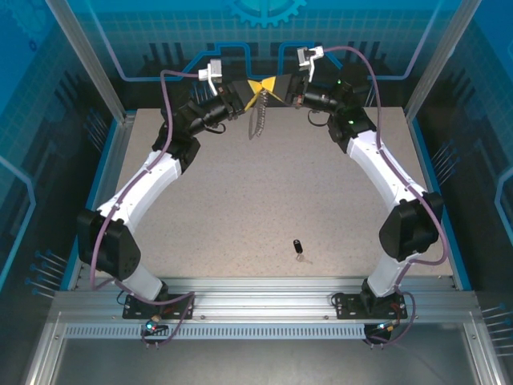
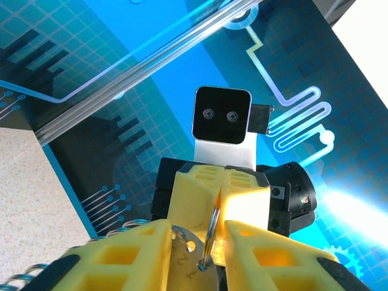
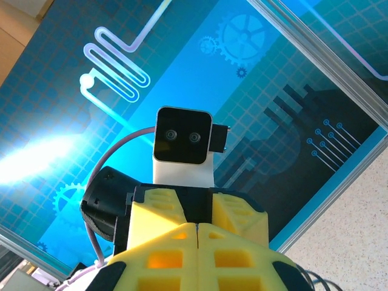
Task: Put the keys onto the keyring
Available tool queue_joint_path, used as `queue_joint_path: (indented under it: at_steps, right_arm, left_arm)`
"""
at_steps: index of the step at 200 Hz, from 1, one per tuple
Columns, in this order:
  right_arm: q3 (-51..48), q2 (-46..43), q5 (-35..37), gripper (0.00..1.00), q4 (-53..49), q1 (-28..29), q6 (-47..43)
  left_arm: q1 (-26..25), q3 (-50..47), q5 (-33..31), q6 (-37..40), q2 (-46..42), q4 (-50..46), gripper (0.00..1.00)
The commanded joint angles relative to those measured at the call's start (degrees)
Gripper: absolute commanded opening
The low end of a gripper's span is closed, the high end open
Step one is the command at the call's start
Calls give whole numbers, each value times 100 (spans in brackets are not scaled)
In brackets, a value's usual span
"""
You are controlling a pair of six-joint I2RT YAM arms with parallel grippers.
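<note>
The keys are one small black-headed key (image 1: pixel 298 247) lying on the table in front of the middle, far from both arms. At the back centre the two yellow grippers meet tip to tip above the table. My right gripper (image 1: pixel 274 87) (image 3: pixel 198 227) is shut on the edge of the keyring (image 2: pixel 212 230), a thin metal ring seen edge-on. A flat metal tag (image 2: pixel 185 254) hangs on the ring. My left gripper (image 1: pixel 256 90) (image 2: pixel 199 227) has its jaws apart, with the ring and tag in the gap. A silvery coiled chain (image 1: pixel 256 120) dangles below.
The speckled table (image 1: pixel 240 208) is walled by blue printed panels (image 1: pixel 160 40) with aluminium posts. A slotted metal rail (image 1: pixel 256 301) runs along the near edge by the arm bases. Both arms arch inward along the table's left and right sides.
</note>
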Motion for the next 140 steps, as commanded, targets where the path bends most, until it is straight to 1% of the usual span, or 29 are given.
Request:
queue_joint_path:
  at_steps: [1,17,34,56,63,69,79,89,105,116,122,140]
  right_arm:
    - [218,21,-24,0,153,71,29]
    - [218,30,-42,0,145,71,37]
    - [220,36,-45,0,104,64,30]
    - [263,33,-59,0,-4,57,8]
    - [285,32,-57,0,-91,42,-20]
    - [290,19,-40,0,-162,31,-32]
    - [286,-22,-12,10,-251,-49,-41]
    - [213,-114,52,17,-307,-172,-39]
    - [18,-356,177,34,-509,-437,-129]
    - [-158,-550,249,40,-614,-628,-208]
    - [-237,-649,274,43,-883,-717,-275]
    - [-452,-904,309,48,-1189,-908,-454]
  left_arm:
    - [-72,263,-7,0,67,263,24]
    - [-82,265,-16,0,74,289,20]
    - [-90,294,2,-2,100,321,11]
    - [-95,351,43,-16,124,321,5]
    - [-99,364,62,-3,131,313,0]
    - [-100,377,78,23,121,288,0]
    - [-99,386,120,94,104,245,0]
    - [-99,379,157,221,64,154,0]
    - [-90,377,270,453,15,-22,0]
    - [-91,382,383,619,-6,-134,0]
    - [-87,390,465,730,-16,-227,0]
    - [-82,401,641,1108,-72,-535,0]
